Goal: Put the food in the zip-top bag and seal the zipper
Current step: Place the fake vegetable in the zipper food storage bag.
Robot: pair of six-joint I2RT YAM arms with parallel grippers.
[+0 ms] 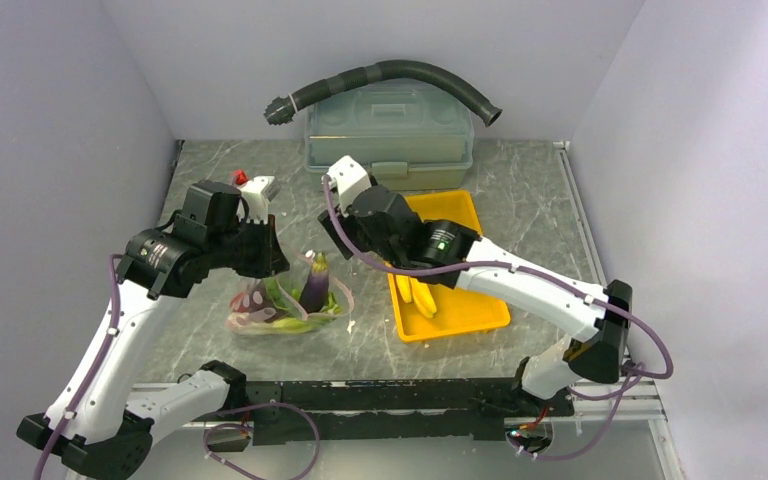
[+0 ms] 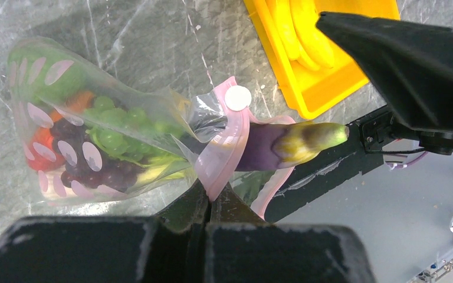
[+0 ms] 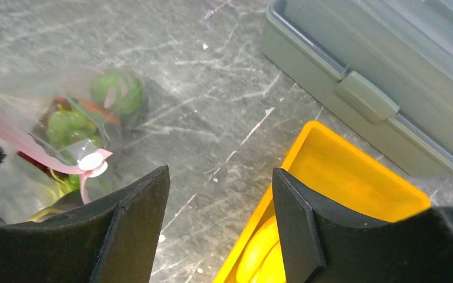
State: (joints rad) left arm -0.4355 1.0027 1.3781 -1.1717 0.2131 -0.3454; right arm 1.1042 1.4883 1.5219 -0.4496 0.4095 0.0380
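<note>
The zip-top bag (image 1: 260, 310) lies on the table, holding green grapes (image 2: 112, 132), dark grapes (image 2: 88, 171) and red pieces (image 2: 41, 141). A purple eggplant (image 1: 315, 285) sticks half out of its mouth, also seen in the left wrist view (image 2: 265, 147). My left gripper (image 1: 272, 262) is shut on the pink zipper strip (image 2: 230, 147) and holds the mouth edge up. My right gripper (image 3: 221, 206) is open and empty, above bare table between the bag (image 3: 76, 118) and the tray. Yellow bananas (image 1: 420, 295) lie in the yellow tray (image 1: 460, 320).
A grey-green lidded box (image 1: 390, 135) stands at the back, with a black ribbed hose (image 1: 390, 75) above it. The tray's back left corner (image 3: 307, 147) is just right of my right fingers. Grey walls close in the table on both sides.
</note>
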